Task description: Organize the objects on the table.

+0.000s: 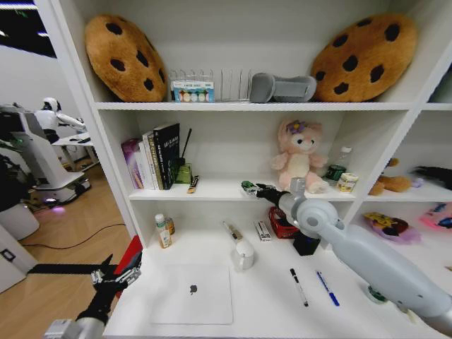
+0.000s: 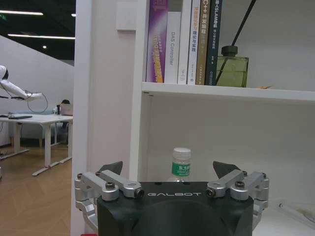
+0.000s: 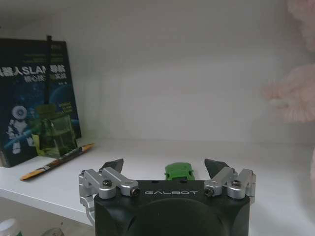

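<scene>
Two fingers (image 3: pixel 114 166) of the right gripper (image 3: pixel 166 168) stand wide apart over the shelf (image 3: pixel 236 196), the green car (image 3: pixel 178 171) resting between them, touching neither. Left gripper (image 2: pixel 167 170) hangs spread at the surface's (image 1: pixel 268 296) left edge.

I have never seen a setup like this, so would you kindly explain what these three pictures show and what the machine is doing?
This is a wheeled robot with two arms, facing a white shelf unit above a white desk. The wide picture comes from a camera on its head; the other two come from cameras on its wrists, looking past each gripper's fingers. On the desk lie a silver laptop, a white mug, a black marker and a blue pen. The right gripper is raised to the middle shelf; its wrist view shows open fingers with a small green toy car on the shelf between them, not gripped. The left gripper hangs open at the desk's left edge, holding nothing.
</scene>
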Motion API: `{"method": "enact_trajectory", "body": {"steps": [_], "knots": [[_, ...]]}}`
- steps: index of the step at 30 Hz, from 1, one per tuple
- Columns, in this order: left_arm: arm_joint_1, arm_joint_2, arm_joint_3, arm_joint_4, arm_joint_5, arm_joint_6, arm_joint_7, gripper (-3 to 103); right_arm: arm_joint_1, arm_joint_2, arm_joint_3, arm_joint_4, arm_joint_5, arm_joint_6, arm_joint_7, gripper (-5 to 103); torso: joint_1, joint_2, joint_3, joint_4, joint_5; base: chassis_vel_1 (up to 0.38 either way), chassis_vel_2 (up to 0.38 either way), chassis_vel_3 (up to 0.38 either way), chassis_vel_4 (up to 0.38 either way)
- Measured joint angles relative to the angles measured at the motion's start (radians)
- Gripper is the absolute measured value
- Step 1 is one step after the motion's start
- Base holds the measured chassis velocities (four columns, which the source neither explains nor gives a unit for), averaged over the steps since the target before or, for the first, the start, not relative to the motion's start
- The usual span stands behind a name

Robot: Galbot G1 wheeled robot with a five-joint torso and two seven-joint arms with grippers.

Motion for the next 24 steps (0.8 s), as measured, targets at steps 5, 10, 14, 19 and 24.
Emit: {"method": "enact_trajectory", "body": {"steps": [5,10,14,19,24], "knots": [[-0.003,-0.01,0.0,-0.006,-0.001,0.0,-0.003,100,-0.163,-0.112,0.184,0.173,-0.04,0.046,-0.048,100,0.0,0.0,0.0,-0.0006,-0.0002,0.0,0.0,0.0,0.0],[0.0,-0.018,-0.002,-0.012,-0.001,0.0,-0.003,100,-0.28,-0.148,0.279,0.256,-0.05,0.067,-0.044,100,0.0,0.0,0.0,-0.0004,-0.0003,0.0,0.0,0.0,0.0],[0.004,-0.025,-0.016,-0.02,-0.002,-0.002,-0.003,100,-0.444,-0.132,0.418,0.325,-0.104,0.083,-0.038,100,0.0,0.0,0.0,0.0002,0.0,0.0,0.0,0.0,0.0],[-0.007,-0.063,-0.028,-0.02,-0.029,-0.002,-0.003,100,-0.776,-0.051,0.634,0.4,-0.273,0.132,-0.1,100,0.0,0.0,0.0,-0.0002,-0.0001,0.0,0.0,0.0,0.0],[-0.007,-0.071,-0.028,-0.014,-0.03,-0.003,-0.002,100,-0.983,0.03,0.763,0.433,-0.391,0.174,-0.154,100,0.0,0.0,0.0,-0.0002,-0.0003,0.0,0.0,0.0,0.0]]}}
